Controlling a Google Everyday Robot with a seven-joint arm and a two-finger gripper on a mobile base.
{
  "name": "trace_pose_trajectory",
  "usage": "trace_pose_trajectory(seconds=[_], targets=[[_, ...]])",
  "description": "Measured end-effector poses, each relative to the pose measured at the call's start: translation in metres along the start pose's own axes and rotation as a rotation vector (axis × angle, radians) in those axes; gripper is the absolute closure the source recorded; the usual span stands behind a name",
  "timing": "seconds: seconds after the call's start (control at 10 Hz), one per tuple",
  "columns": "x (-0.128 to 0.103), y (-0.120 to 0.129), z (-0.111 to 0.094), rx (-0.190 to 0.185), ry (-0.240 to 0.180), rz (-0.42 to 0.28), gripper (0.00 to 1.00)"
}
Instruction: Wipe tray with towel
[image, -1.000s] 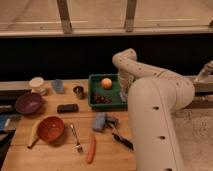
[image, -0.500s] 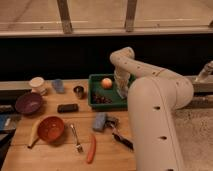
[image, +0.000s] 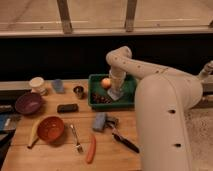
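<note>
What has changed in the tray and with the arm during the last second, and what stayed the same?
Very little changed. The gripper has risen a little over the green tray, still holding the pale towel; the arm's lower part seems to have shifted only slightly. Nothing was picked up or released. The orange ball and dark pieces in the tray, and the items on the table, kept their places.

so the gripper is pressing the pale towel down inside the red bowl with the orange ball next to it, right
Not quite: in the camera view, the gripper holds the pale grey-white cloth towel up over the green rectangular plastic tray, not the round red bowl, which sits at the front left of the wooden table. The orange ball does lie next to the towel, in the tray.
</note>
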Motion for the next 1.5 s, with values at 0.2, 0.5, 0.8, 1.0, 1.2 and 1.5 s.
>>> trace_pose_trajectory(seconds=[0.2,0.5,0.8,1.0,1.2,1.5], targets=[[0.021,0.004,-0.005,0.005,0.008,0.016,0.98],[0.057,-0.024,-0.005,0.018,0.043,0.091,0.98],[0.053,-0.057,0.010,0.018,0.071,0.157,0.98],[0.034,-0.078,0.018,0.018,0.080,0.163,0.98],[0.011,-0.074,0.021,0.023,0.077,0.135,0.98],[-0.010,-0.047,0.021,-0.023,0.053,0.065,0.98]])
